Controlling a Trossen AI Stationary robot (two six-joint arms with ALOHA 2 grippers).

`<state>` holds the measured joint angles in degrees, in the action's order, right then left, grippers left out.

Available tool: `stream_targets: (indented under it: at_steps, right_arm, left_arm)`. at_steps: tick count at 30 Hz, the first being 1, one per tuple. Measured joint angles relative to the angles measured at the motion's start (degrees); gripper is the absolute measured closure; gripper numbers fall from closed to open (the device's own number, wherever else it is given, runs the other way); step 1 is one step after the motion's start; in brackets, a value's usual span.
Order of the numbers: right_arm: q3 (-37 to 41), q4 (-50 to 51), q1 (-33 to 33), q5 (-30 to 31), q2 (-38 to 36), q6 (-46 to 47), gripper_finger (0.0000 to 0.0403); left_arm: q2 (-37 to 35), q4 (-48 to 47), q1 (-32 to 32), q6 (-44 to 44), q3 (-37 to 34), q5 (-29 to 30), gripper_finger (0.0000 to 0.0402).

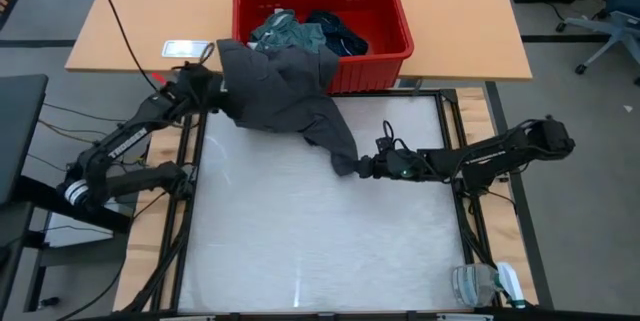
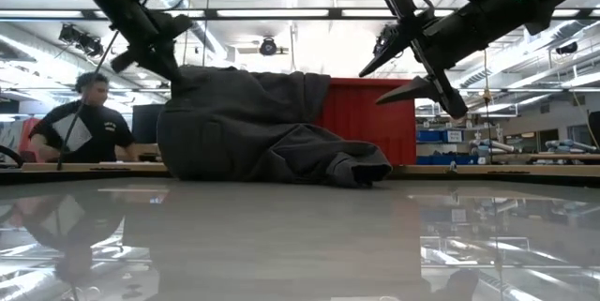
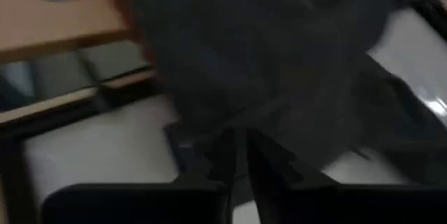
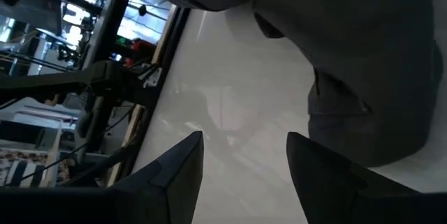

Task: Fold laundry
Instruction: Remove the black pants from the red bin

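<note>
A charcoal grey garment [image 1: 285,96] lies draped from the front of the red basket [image 1: 400,21] down onto the white table top. Its narrow end [image 1: 345,159] rests on the table. My left gripper [image 1: 215,89] is at the garment's far left edge and is just opening by it; it also shows in the low view [image 2: 169,62]. My right gripper [image 1: 368,164] hangs open just right of the garment's narrow end, above the table [image 2: 370,88], with nothing between its fingers [image 4: 244,154]. Teal and navy laundry [image 1: 300,33] lies in the basket. My left gripper has its two nearly closed fingers at the grey garment's upper left edge [image 2: 183,74], not holding it. It comes from the table's left, slanting down. The cloth is raised at that edge and hangs slack from there to the table. One layer or several, I cannot tell.
The red basket stands on a wooden table [image 1: 140,11] beyond the work surface, with a small pale object [image 1: 186,48] beside it. A clear plastic thing [image 1: 485,283] lies at the near right corner. A person [image 2: 89,123] sits behind the table's far left.
</note>
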<state>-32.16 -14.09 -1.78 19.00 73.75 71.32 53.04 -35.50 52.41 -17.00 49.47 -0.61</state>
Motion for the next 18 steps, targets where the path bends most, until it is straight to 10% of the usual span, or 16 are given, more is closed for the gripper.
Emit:
stream_targets:
  at_steps: [12, 18]
  right_arm:
    - [-0.02, -0.63, 4.20, -5.98, -0.23, -4.27, 0.0191]
    - [-0.02, -0.85, 6.16, -11.36, -0.23, -4.36, 0.0191]
  left_arm:
    - [5.86, 4.13, 2.81, 3.81, -2.67, -3.90, 0.0125]
    - [10.11, 11.65, 0.53, 5.87, -2.69, -9.61, 0.0194]
